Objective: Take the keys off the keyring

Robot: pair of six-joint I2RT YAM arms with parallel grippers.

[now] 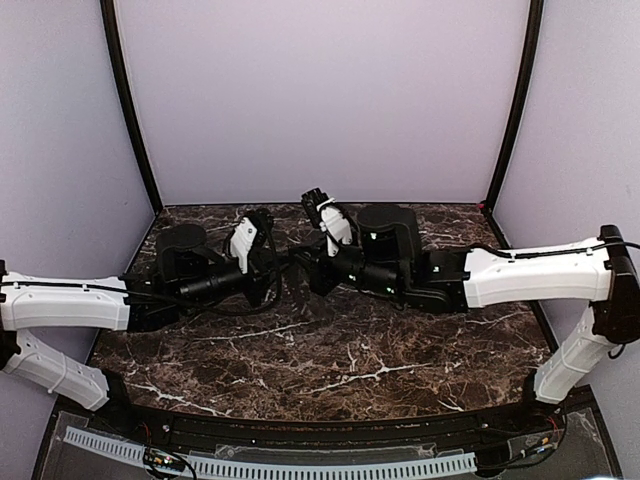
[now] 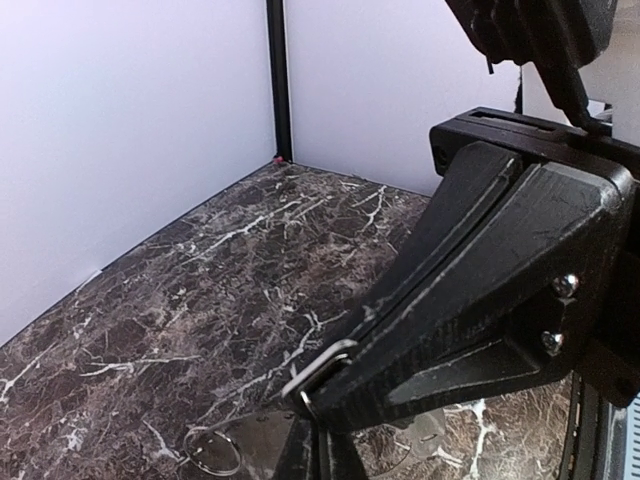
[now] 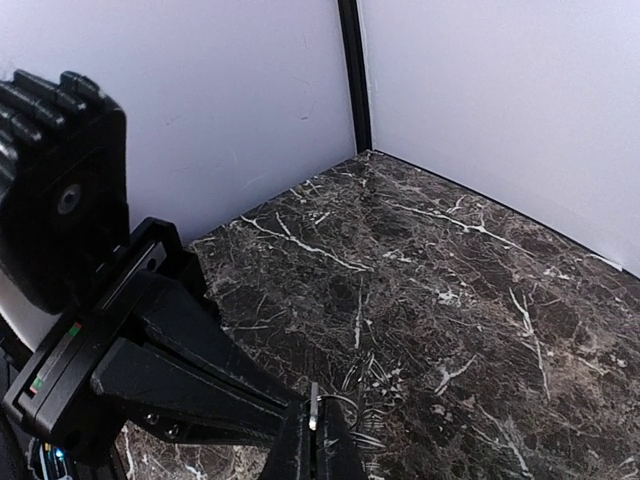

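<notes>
Your left gripper jaws pinch a metal strip; right gripper, at six o'clock, jaws pressed together beside the keyring.

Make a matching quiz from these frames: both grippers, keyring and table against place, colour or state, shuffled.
Things:
1. left gripper
2. right gripper
3. keyring
4. table

Descriptions:
a. dark marble with white veins
b. shut, reaching in from the right of the top view
c. shut, reaching in from the left of the top view
d. thin pale metal, pinched where the two gripper tips meet

Pairs: 1-c, 2-b, 3-d, 4-a
</notes>
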